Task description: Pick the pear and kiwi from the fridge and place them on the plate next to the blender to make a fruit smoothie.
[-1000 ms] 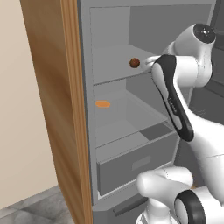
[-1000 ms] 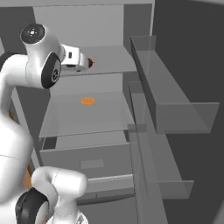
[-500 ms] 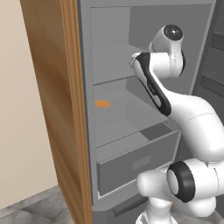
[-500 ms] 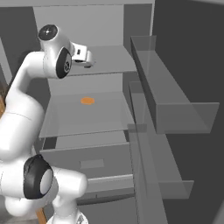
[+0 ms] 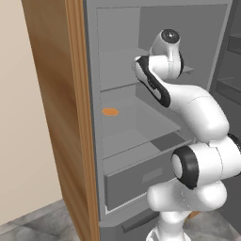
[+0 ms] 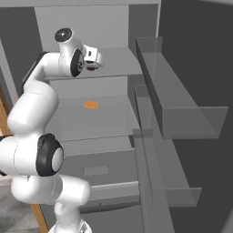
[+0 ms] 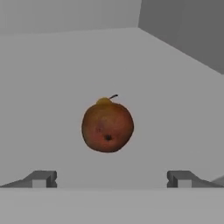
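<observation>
Hand view: the gripper [image 7: 112, 178], jaws spread wide and empty, faces the pear [image 7: 107, 126] at twelve o'clock on a grey fridge [image 5: 123, 61] shelf; base views add an orange item [image 6: 91, 104] one shelf lower.

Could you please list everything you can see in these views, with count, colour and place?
fridge: one, grey, open in front of the robot
pear: one, reddish-brown, on the upper shelf, just ahead of the claw
flat food item: one, orange, on the middle shelf near its left side
drawer: one, grey, below the shelves, pulled partly out
door shelves: two, translucent grey, on the open door at the right
side panel: one, brown wood, left of the fridge
wall: one, beige, left of the panel
floor: grey tiles, bottom left
arm: one, white with dark joints, reaching to the upper shelf
claw: one, open, facing the pear without touching it
</observation>
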Tool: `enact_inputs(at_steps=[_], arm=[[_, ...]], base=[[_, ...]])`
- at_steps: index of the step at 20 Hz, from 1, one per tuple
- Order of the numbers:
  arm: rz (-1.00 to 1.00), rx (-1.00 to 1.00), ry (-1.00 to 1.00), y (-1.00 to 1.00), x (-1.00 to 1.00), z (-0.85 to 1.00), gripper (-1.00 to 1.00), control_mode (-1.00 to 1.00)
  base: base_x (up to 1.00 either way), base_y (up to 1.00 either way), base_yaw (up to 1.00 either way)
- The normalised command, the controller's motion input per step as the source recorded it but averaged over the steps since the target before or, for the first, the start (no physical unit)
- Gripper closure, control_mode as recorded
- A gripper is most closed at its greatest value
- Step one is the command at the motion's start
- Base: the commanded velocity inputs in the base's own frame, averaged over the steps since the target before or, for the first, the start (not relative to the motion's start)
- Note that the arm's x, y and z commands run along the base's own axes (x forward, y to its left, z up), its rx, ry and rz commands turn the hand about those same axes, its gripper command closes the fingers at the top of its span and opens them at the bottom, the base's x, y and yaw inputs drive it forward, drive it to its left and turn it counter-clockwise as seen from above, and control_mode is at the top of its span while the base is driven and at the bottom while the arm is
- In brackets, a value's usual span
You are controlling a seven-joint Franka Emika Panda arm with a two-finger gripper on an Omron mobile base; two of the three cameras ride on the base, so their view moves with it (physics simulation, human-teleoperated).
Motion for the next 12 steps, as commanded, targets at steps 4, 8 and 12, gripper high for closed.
enact_inputs(at_steps=[4,8,12], arm=[[0.0,0.0,0.06,0.0,0.57,-0.08,-1.0,-1.0],[0.0,0.0,0.07,0.0,0.55,-0.17,-1.0,-1.0],[0.0,0.0,0.04,0.0,0.37,-0.24,1.0,-1.0]], base=[[0.0,0.0,0.0],[0.0,0.0,0.0],[0.0,0.0,0.0]])
